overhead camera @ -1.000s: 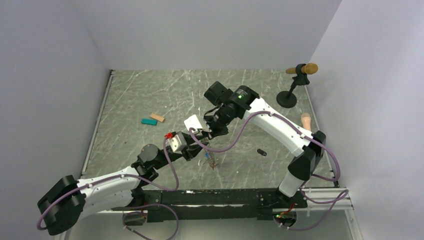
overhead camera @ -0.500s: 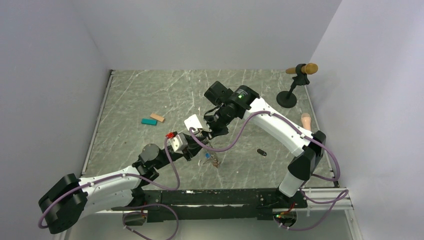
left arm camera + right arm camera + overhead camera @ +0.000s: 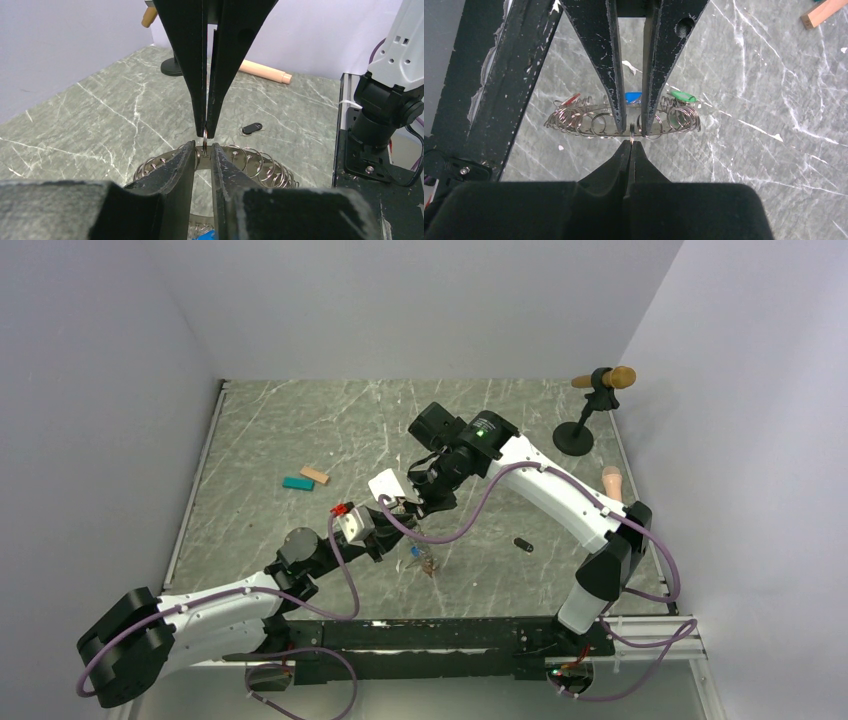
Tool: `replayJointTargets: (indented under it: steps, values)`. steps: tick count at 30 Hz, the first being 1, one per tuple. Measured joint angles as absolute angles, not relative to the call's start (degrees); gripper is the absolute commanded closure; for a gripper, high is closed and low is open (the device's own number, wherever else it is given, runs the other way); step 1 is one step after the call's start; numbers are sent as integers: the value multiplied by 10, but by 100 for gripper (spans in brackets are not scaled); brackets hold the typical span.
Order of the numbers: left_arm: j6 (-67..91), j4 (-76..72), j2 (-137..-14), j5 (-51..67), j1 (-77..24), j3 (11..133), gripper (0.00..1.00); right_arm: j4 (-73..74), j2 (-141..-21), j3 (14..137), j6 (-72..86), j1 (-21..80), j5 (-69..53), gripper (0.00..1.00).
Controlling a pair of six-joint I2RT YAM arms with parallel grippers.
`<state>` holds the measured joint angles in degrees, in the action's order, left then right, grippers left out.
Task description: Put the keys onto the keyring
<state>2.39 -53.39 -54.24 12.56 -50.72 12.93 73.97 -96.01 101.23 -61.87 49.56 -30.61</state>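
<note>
In the top view, the dark grey looped metal keyring is held at mid-table where both arms meet, a black-headed key being set apart on the grey marbled table. In the left wrist view, the left end effector is narrowly parted astride a small silver split ring, nothing clamped, presumably to steady it. In the right wrist view, that ring is grasped by the clenched right end effector, so the keyring and its green-headed key hang down.

lone key — right of keyring
</note>
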Motion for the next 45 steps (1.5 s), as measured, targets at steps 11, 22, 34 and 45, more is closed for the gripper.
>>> replayJointTargets:
  steps: [11,22,34,45]
  values:
    - [26,-537,-542,125,-507,129,84,740,-960,1012,-617,496,-306,100]
    - [26,-538,-540,131,-507,129,100,739,-960,1012,-615,494,-317,95]
    - [28,-537,-495,119,-507,99,100,750,-960,1012,-628,465,-412,64]
    - [1,-475,-436,140,-507,86,100,750,-940,935,-665,411,-518,62]
